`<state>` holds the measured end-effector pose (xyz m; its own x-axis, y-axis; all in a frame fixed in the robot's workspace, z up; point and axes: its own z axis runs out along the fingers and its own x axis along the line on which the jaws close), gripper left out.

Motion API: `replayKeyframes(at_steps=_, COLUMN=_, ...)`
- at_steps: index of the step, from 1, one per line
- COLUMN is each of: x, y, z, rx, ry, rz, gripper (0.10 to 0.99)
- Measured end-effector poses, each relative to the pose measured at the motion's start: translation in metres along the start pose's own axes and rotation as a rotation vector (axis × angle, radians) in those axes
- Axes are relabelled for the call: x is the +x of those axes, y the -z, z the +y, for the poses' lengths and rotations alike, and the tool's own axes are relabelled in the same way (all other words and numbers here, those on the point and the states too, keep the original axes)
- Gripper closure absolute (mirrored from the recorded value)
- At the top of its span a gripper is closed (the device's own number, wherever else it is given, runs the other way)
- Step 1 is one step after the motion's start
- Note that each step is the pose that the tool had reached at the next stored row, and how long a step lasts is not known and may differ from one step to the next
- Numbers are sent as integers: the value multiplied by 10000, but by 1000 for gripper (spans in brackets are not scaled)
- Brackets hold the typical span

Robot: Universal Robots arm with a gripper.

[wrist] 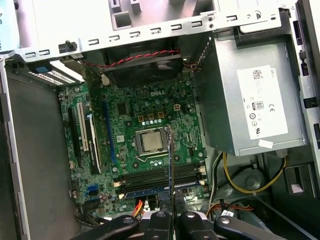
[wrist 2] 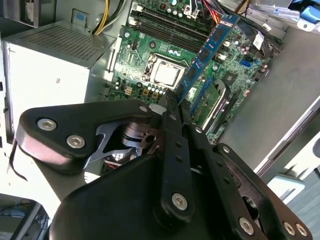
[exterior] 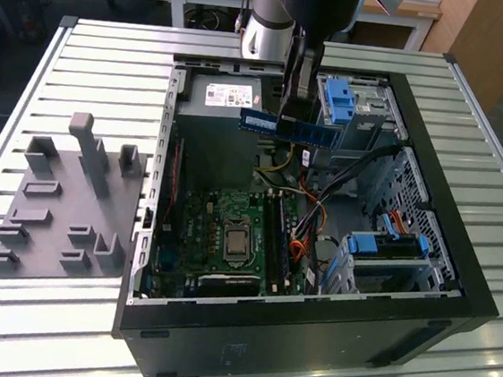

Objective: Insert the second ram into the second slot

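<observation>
Gripper clamps second ram above motherboard; gripped part hidden.

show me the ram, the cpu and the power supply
ram (wrist 2: 210,49): second wrist view, mid-length of the blue board
cpu (wrist: 151,141): first wrist view, centre of its metal lid
power supply (wrist: 227,95): first wrist view, bare grey face beside the sticker

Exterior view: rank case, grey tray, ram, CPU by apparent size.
1. case
2. grey tray
3. ram, held in the claw
4. CPU
Ram hangs above the board, maybe nearer the camera, so 3 versus 4 is unsure.
</observation>
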<state>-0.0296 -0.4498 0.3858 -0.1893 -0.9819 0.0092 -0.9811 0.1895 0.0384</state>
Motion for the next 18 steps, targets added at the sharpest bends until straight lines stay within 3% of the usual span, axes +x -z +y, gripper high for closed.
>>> replayKeyframes(at_steps=18, x=0, y=0, z=0, rx=-3, ry=-313, rz=-12, gripper=949)
